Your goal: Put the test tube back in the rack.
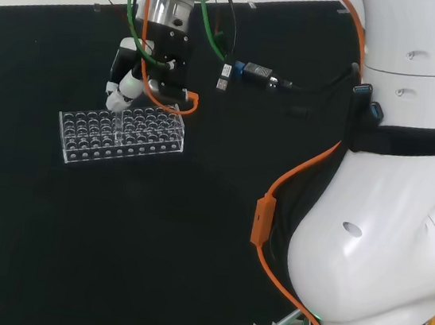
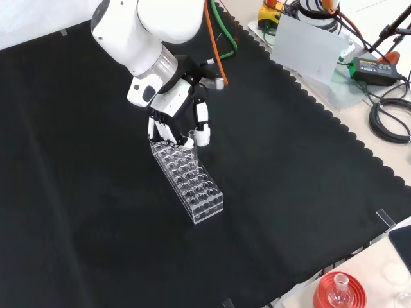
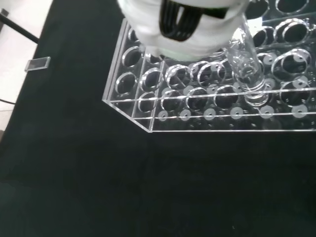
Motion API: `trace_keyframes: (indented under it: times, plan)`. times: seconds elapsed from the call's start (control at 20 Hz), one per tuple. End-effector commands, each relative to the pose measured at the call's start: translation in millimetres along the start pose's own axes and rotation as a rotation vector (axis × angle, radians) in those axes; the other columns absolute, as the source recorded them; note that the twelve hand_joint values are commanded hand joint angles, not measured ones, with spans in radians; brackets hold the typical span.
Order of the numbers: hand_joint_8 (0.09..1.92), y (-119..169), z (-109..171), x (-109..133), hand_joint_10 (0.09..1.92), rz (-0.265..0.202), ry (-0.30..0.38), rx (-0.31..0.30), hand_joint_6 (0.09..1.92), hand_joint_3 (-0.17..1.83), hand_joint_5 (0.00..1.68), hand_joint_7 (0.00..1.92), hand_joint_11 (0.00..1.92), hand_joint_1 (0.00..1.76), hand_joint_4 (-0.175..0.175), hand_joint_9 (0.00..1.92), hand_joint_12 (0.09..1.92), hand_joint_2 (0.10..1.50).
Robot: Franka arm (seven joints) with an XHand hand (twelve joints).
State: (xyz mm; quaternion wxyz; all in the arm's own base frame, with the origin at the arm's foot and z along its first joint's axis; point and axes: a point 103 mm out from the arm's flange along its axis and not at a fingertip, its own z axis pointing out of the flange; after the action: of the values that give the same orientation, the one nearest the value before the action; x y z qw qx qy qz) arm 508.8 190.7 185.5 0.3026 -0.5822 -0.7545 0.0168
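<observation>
A clear plastic rack [image 2: 191,181] with several rows of holes lies on the black cloth; it also shows in the head view as the rack [image 1: 121,135] and close up as the rack [image 3: 197,101]. The black and white hand [image 2: 174,119] hangs over the rack's far end, fingers and thumb curled round a clear test tube [image 3: 245,69]. The tube stands nearly upright, its lower end inside a hole in the rack's outer rows. From behind, the hand [image 1: 143,72] is just above the rack's far edge. A blurred white part of the hand [image 3: 182,24] hides the tube's top.
In the front view, a red ribbed stand [image 2: 339,292] with a flask sits at the near right beyond the cloth's scalloped edge. A grey sheet [image 2: 308,46], a power adapter [image 2: 370,67] and cables lie at the top right. The arm's white links [image 1: 390,193] stand at the head view's right.
</observation>
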Motion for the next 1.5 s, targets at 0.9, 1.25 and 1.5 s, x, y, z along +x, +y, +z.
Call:
trace_keyframes:
  times: [0.9,1.25,1.5]
  plan:
    - [0.58,12,14,0,0.55,-0.039,0.017,0.027,0.62,0.46,1.24,1.30,0.56,1.31,-0.175,1.08,1.35,0.76]
    - [0.58,13,14,0,0.55,-0.036,0.019,0.027,0.62,0.46,1.24,1.30,0.56,1.31,-0.175,1.08,1.35,0.76]
    - [0.58,13,15,-1,0.55,-0.040,0.023,0.027,0.62,0.46,1.24,1.30,0.56,1.31,-0.175,1.08,1.35,0.76]
